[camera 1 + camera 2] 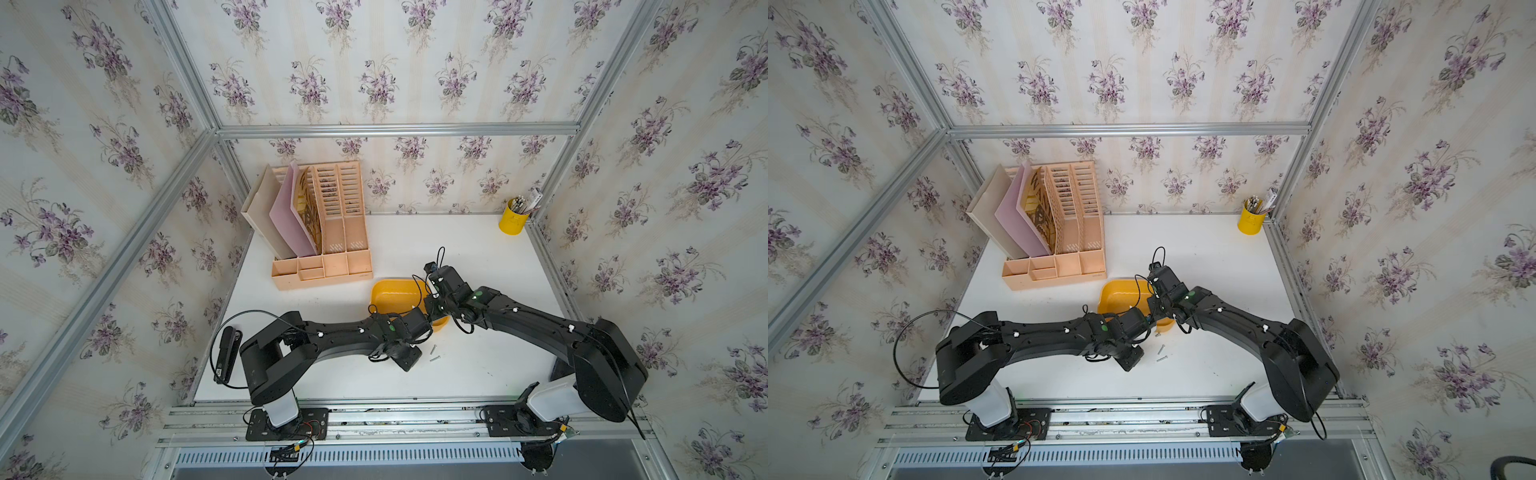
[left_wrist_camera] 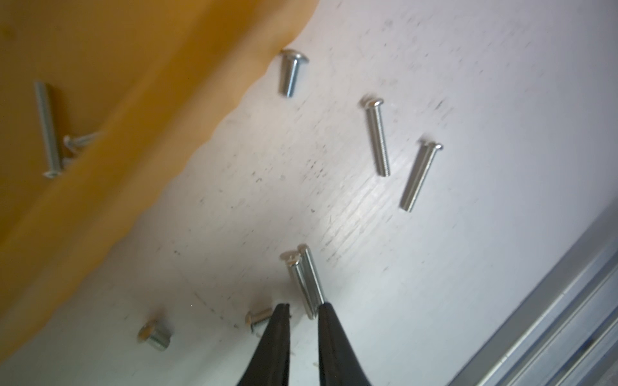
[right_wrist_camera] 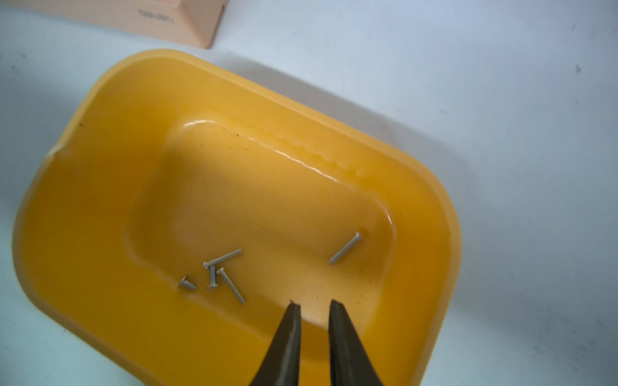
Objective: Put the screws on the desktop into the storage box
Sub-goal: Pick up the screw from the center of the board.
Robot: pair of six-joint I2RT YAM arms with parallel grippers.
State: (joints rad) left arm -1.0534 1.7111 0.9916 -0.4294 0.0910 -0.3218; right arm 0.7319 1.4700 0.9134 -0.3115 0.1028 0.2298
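my left jaws, slightly apart, straddle a screw's (image 2: 306,279) end on the bench (image 2: 468,100); my right jaws, narrowly open and empty, hang over the storage box (image 3: 83,200).

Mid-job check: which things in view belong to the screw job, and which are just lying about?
Job: loose screws; desktop; storage box; stored screws.
Lying about: peach file organizer; yellow pen cup.
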